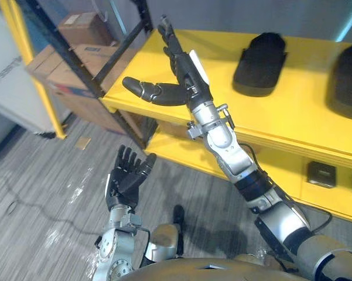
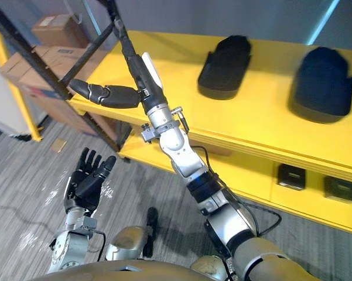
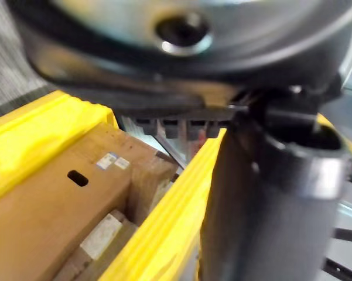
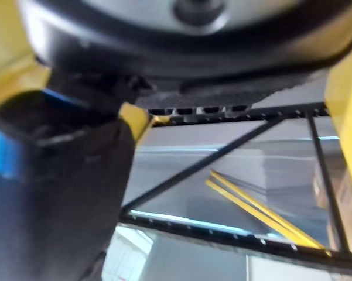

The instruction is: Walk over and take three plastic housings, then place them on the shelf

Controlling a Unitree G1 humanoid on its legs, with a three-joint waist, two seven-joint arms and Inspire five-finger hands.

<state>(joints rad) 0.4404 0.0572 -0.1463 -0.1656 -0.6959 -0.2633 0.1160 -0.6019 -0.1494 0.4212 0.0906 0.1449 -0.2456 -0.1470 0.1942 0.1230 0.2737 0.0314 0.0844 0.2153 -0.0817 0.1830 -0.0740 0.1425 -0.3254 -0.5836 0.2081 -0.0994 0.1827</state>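
Observation:
Two black plastic housings (image 1: 259,64) (image 1: 345,73) lie on the top board of the yellow shelf (image 1: 293,117); the same pair shows as housings (image 2: 224,65) (image 2: 323,83) in the right eye view. My right hand (image 1: 178,73) reaches over the shelf's left end with fingers straight and thumb spread, holding nothing. It is well to the left of the nearer housing. My left hand (image 1: 126,175) hangs low over the floor, palm up, fingers relaxed and empty.
Black steel uprights and braces (image 1: 114,55) frame the shelf's left end. Cardboard boxes (image 1: 67,64) sit behind them on a lower level. Small black square parts (image 1: 321,173) rest on the lower yellow board. Grey wood-look floor (image 1: 47,199) lies below left.

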